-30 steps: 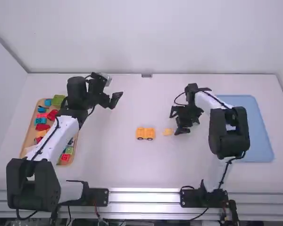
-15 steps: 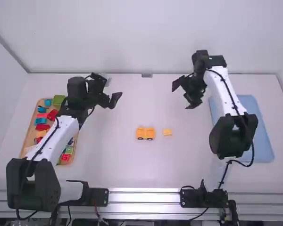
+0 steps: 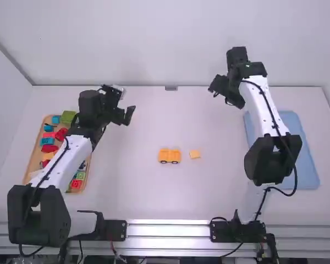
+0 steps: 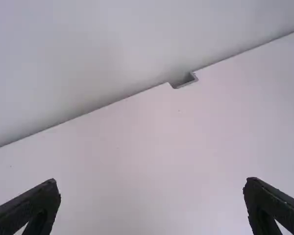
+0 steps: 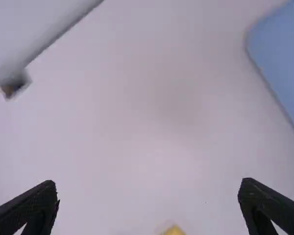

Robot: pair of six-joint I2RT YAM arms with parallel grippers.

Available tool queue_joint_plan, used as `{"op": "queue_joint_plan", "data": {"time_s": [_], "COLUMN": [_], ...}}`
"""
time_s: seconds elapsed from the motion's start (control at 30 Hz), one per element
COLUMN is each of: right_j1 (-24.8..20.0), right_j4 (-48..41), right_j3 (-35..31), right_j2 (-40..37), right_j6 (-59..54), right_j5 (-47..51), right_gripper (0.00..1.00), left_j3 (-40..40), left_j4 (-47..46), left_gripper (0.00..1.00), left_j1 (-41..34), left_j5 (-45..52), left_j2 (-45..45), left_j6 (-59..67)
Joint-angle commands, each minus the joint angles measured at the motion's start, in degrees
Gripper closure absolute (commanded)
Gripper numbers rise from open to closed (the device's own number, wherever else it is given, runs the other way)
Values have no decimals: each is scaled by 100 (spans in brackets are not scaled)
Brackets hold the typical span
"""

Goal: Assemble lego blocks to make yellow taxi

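1. The high view takes in the yellow car (image 3: 169, 156) and a small yellow block (image 3: 194, 154) on the surface (image 3: 154, 192), along with both arms.
2. The right wrist view has a yellow piece (image 5: 174, 231) at its bottom edge, too cut off to tell which one it is, and part of the blue tray (image 3: 305, 148).
3. The left wrist view looks onto the surface's far edge, with the notch (image 4: 185, 81) in it seen close.
4. Near the surface's left edge lies the wooden tray (image 3: 35, 154), holding red, blue and green blocks. The left arm (image 3: 66, 162) crosses above it and hides part of its contents.
5. The blue tray lies near the surface's right edge; the right arm (image 3: 258, 113) covers part of its left edge.
6. The car sits around the middle of the surface, and the small yellow block is just beside it to the right, apart from it.
7. The left claw (image 3: 125, 116) is released, its fingers spread wide, farther toward the far edge than the car and to its left.
8. The right claw (image 3: 224, 98) is also released, fingers wide apart, near the surface's far edge, beyond the car and the small yellow block and right of both, well apart from them.
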Motion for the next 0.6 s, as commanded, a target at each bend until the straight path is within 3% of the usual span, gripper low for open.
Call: {"op": "queue_joint_plan", "data": {"time_s": [0.0, 0.07, 0.1, 0.13, 0.23, 0.33, 0.4, 0.57], "right_j1": [90, 190, 328, 358, 658, 839, 914, 1178], "right_j4": [9, -186, -654, -776, -1971, -2288, -2212, -1311], "right_j3": [81, 81, 81, 81, 81, 57, -15, -444], "right_j2": [35, 35, 35, 35, 35, 37, 37, 37], "right_j6": [-2404, -3775, -5449, -5847, -9088, -10142, -10231, -10227], "right_j5": [-1237, -2133, -3222, -3414, -4266, -4072, -3689, -2033], "right_gripper": [2, 2, 2, 2, 2, 2, 2, 2], "left_j3": [-35, -35, -39, -46, -101, -157, -205, -334], "left_j4": [-50, -136, -166, -164, -118, -153, -153, -114], "left_gripper": [1, 1, 1, 1, 1, 1, 1, 1], "left_j1": [-4, -4, -4, -4, -4, -4, -4, -4], "left_j5": [39, 232, 391, 446, 798, 1298, 1611, 2135], "left_j2": [2, 2, 2, 2, 2, 2, 2, 2], "left_j6": [-22, -17, -17, -15, 205, 605, 887, 1836]}}
